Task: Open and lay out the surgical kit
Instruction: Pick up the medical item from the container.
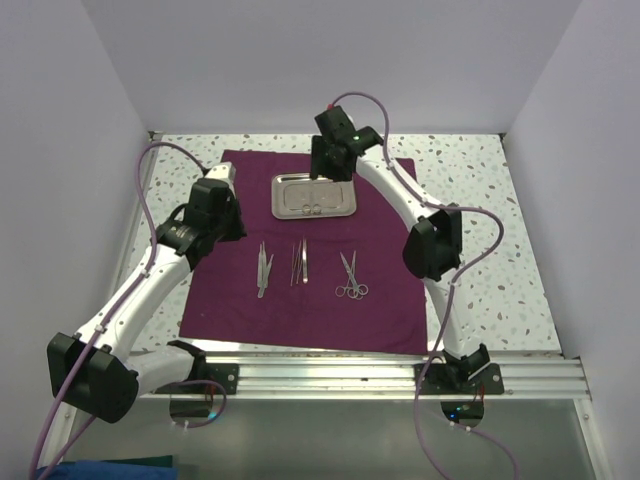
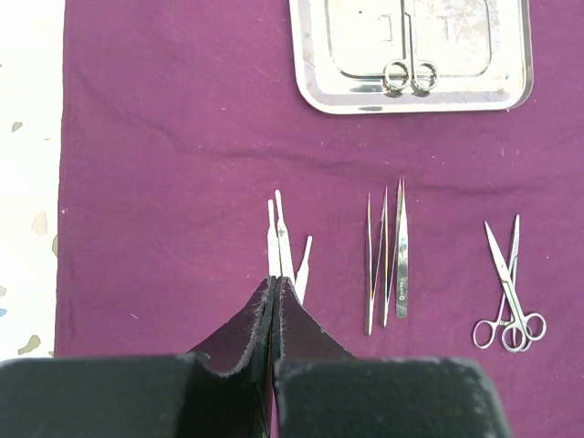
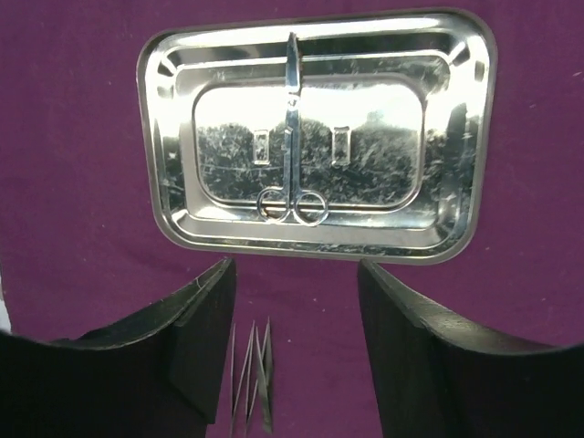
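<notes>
The purple cloth [image 1: 220,300] lies spread flat. The steel tray [image 1: 282,197] sits at its far middle with ring-handled scissors [image 1: 310,207] in it. On the cloth lie scalpel handles, thin forceps [image 1: 299,262] and two more pairs of scissors [image 1: 350,277]. My left gripper [image 1: 232,222] hangs above the cloth's left part, shut and empty; in the left wrist view its tips [image 2: 275,283] overlap the scalpel handles. My right gripper [image 1: 330,160] is open above the tray [image 3: 164,182], with the tray's scissors [image 3: 292,137] just beyond its tips [image 3: 294,269].
The speckled tabletop [image 1: 480,200] shows around the cloth, with white walls on three sides. An aluminium rail [image 1: 350,375] runs along the near edge. Purple cables loop off both arms.
</notes>
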